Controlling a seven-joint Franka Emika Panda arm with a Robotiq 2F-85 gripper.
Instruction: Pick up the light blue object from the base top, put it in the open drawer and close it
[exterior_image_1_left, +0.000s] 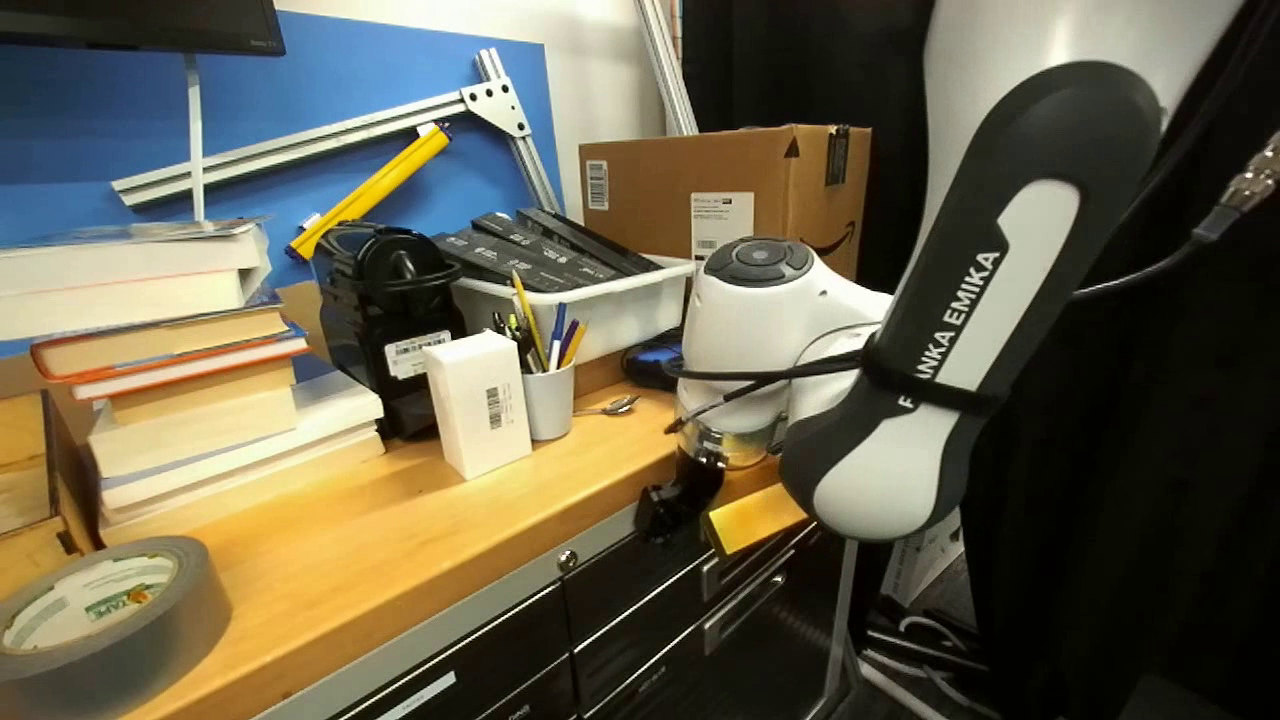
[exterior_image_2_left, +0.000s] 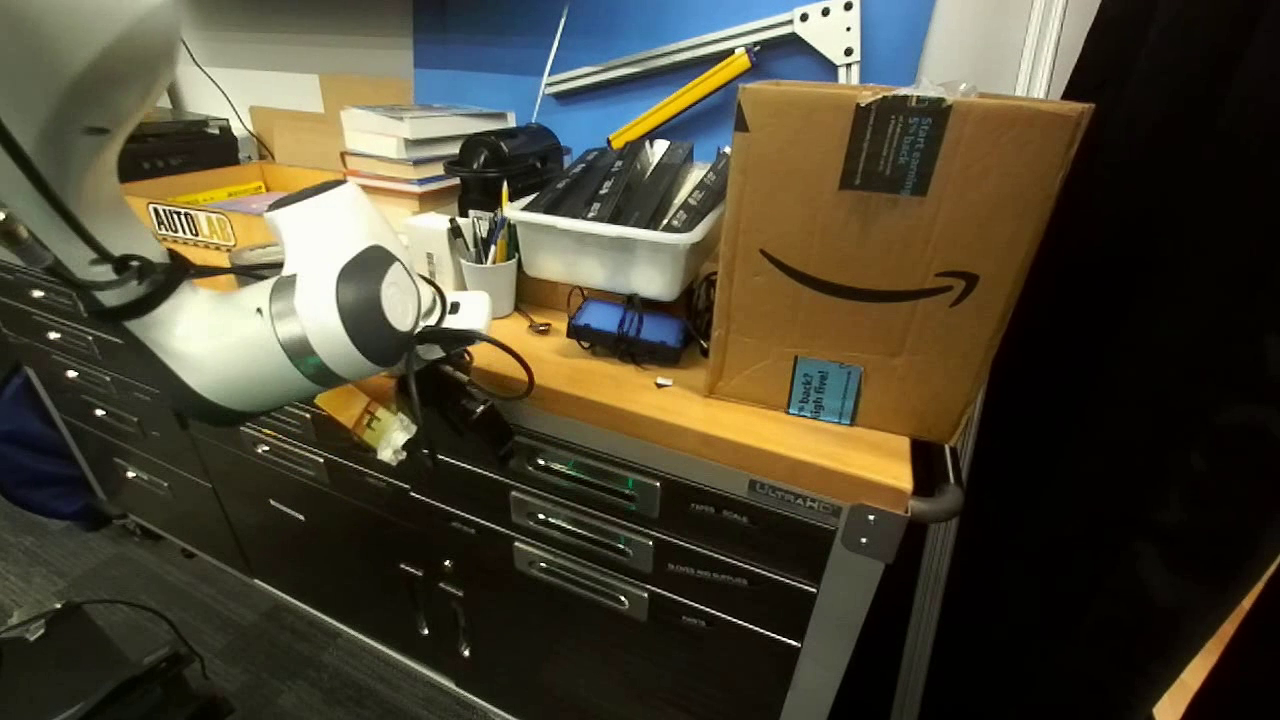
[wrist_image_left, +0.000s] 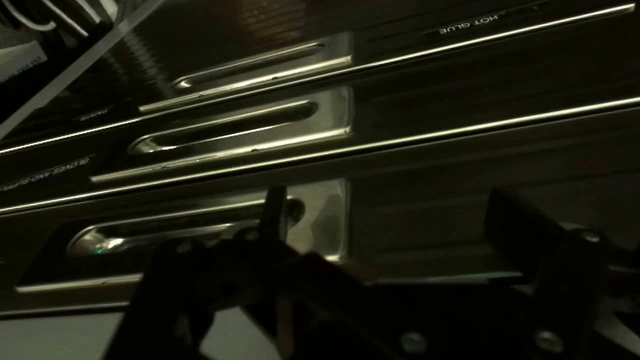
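I see no light blue object; it is hidden or out of view. The nearest in colour is a darker blue device (exterior_image_2_left: 632, 326) with black cables on the wooden worktop (exterior_image_2_left: 690, 425); part of it shows in an exterior view (exterior_image_1_left: 655, 360). The dark cabinet's top drawer (exterior_image_2_left: 715, 515) looks flush, and so do those below. I see no open drawer. My gripper (wrist_image_left: 387, 212) is open and empty in the wrist view, with one finger in front of a metal drawer handle (wrist_image_left: 330, 220). In both exterior views the gripper (exterior_image_1_left: 665, 508) (exterior_image_2_left: 480, 420) is at the worktop's front edge.
A large cardboard box (exterior_image_2_left: 880, 230), a white bin (exterior_image_2_left: 620, 250), a pen cup (exterior_image_1_left: 549, 400), a small white box (exterior_image_1_left: 478, 405), a spoon (exterior_image_1_left: 620, 405), books (exterior_image_1_left: 220, 400) and a tape roll (exterior_image_1_left: 110, 620) stand on the worktop. A yellow block (exterior_image_1_left: 755, 520) is by the wrist.
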